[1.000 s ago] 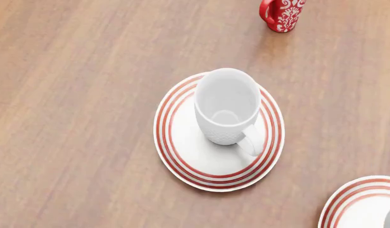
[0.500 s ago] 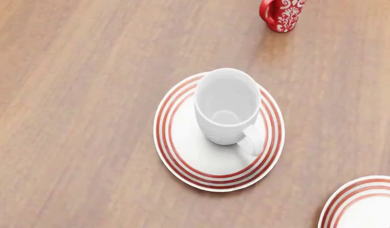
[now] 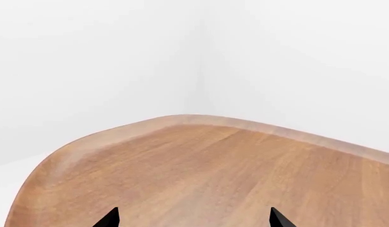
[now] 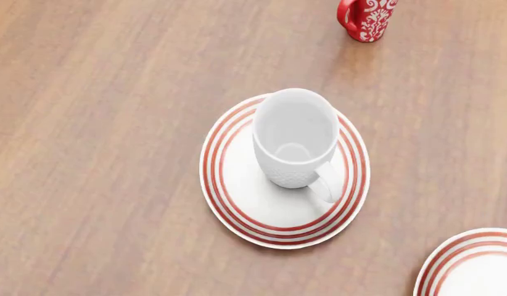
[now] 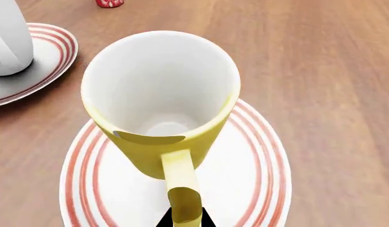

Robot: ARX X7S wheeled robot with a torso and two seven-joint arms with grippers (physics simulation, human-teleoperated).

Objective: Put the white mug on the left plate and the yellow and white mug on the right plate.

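Cut off at the head view's lower right corner: the right plate (image 4: 472, 265), only an arc of its red rings showing there, the mug on it out of frame. Seen whole only from the right wrist: the yellow and white mug (image 5: 162, 101), upright on that plate (image 5: 258, 179), glossy yellow outside, white inside, handle pointing at the camera. Right gripper (image 5: 183, 220) mostly hidden behind the handle, just a dark sliver either side of it; impossible to tell whether clamped on the handle or slack. Left gripper (image 3: 193, 218) reduced to two black fingertip points (image 3: 110, 217) well apart, nothing between them, over a rounded corner of the wooden table (image 3: 201, 170). Centred in the head view: the white mug (image 4: 295, 139), upright on the left plate (image 4: 237, 203), tapered, faintly dimpled near its base. Clipped at the top edge: a red mug (image 4: 367, 18) with white ornament.
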